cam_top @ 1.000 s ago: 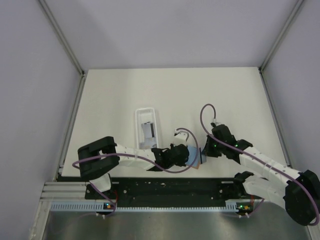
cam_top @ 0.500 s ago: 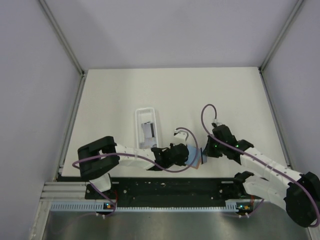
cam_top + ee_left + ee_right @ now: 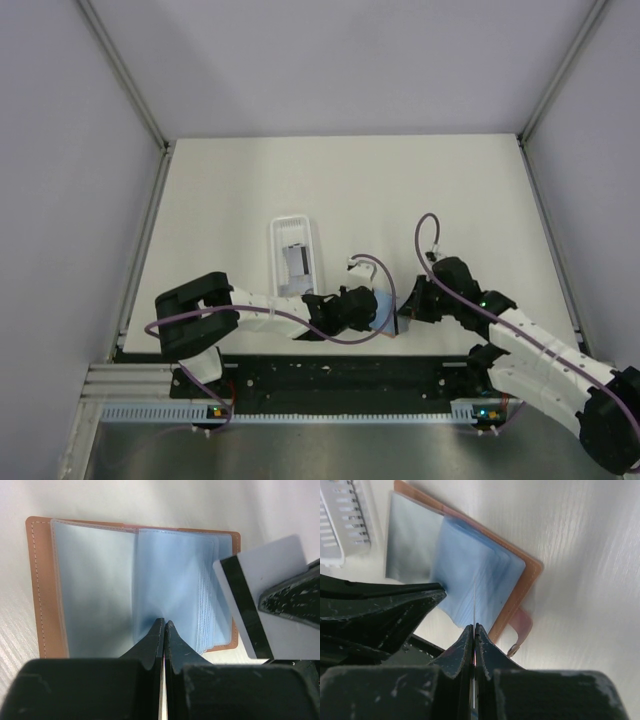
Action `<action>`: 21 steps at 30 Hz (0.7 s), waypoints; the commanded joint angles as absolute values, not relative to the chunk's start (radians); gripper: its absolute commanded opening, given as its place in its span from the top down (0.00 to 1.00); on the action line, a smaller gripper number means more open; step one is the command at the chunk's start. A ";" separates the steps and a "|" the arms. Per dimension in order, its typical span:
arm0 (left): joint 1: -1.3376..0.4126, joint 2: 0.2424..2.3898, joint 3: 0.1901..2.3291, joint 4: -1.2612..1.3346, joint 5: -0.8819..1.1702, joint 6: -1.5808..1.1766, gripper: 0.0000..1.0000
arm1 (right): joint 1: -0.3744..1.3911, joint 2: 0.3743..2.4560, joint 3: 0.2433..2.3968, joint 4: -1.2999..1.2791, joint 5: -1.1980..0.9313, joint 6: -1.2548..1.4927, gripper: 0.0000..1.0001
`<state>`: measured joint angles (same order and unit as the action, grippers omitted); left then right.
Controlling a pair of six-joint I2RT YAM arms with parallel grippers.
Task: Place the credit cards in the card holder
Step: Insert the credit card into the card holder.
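The card holder (image 3: 388, 322) lies open on the table near the front edge, orange-brown outside with pale blue clear sleeves (image 3: 175, 580). My left gripper (image 3: 164, 622) is shut on the near edge of one blue sleeve and holds it raised. My right gripper (image 3: 474, 626) is shut on a credit card (image 3: 262, 587), silvery with a dark stripe. The card stands on edge just right of the holder's right side, and shows as a thin line (image 3: 475, 597) over the sleeves in the right wrist view. In the top view the two grippers (image 3: 368, 310) (image 3: 404, 310) meet over the holder.
A white plastic tray (image 3: 278, 262) with more cards (image 3: 294, 258) stands just behind and left of the holder; its ribbed edge (image 3: 340, 525) shows in the right wrist view. The black base rail (image 3: 330, 375) runs along the near table edge.
My right arm has swung its wrist and elbow to the right and nearer, keeping the card at the holder's right side. The left arm and holder have stayed put.
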<state>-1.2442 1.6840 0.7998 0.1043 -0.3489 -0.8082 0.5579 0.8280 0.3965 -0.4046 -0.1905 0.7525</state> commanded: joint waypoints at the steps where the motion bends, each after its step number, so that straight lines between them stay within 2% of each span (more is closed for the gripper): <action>1: -1.239 1.675 0.792 0.091 -0.348 -0.801 1.00 | 0.546 0.815 0.357 -0.338 -0.285 0.802 1.00; 21: -1.238 1.670 0.793 0.089 -0.347 -0.793 1.00 | 0.548 0.836 0.293 -0.272 -0.362 0.838 1.00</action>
